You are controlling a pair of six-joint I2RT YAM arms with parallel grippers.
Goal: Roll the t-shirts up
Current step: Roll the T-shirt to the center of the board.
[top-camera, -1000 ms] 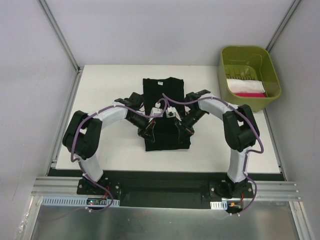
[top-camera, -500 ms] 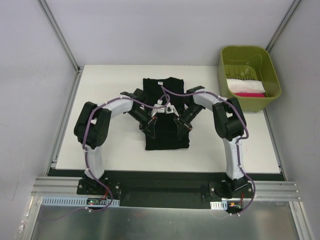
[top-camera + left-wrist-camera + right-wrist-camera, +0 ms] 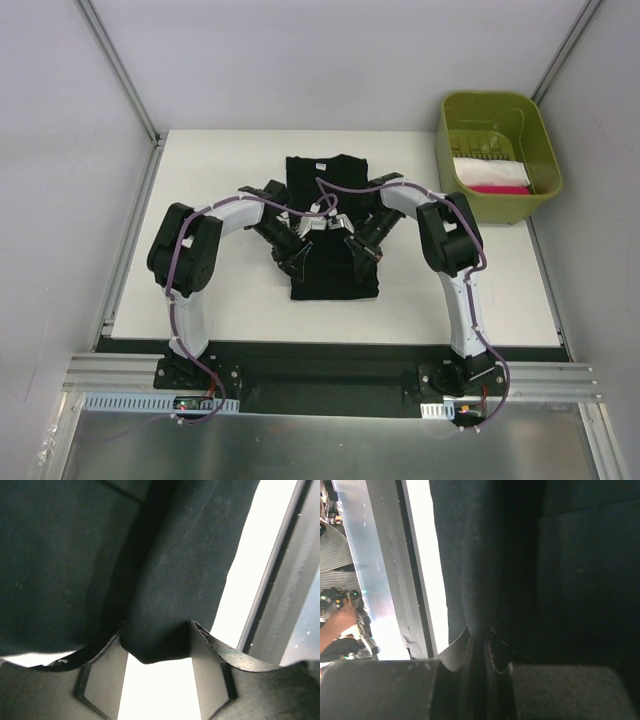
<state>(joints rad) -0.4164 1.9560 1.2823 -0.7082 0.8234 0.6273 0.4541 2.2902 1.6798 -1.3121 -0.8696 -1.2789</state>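
A black t-shirt (image 3: 330,185) lies folded into a narrow strip in the middle of the white table (image 3: 220,180), collar at the far end. My left gripper (image 3: 288,262) is at the strip's near left edge. In the left wrist view this left gripper (image 3: 157,630) is open, and a loose corner of the t-shirt (image 3: 185,555) lies between the fingers, ungripped. My right gripper (image 3: 362,258) is at the near right edge. In the right wrist view the right gripper (image 3: 479,632) is shut on a raised fold of the t-shirt (image 3: 475,580).
An olive-green bin (image 3: 445,150) stands at the table's far right, holding folded white and pink cloth (image 3: 490,172). Metal frame posts rise at the far corners. The table's near edge and a dark rail (image 3: 272,580) run close to the shirt's near end.
The left gripper has opened and let go of the shirt's edge. Both arms have drawn their elbows in and upright. The right gripper stays shut on the fold.
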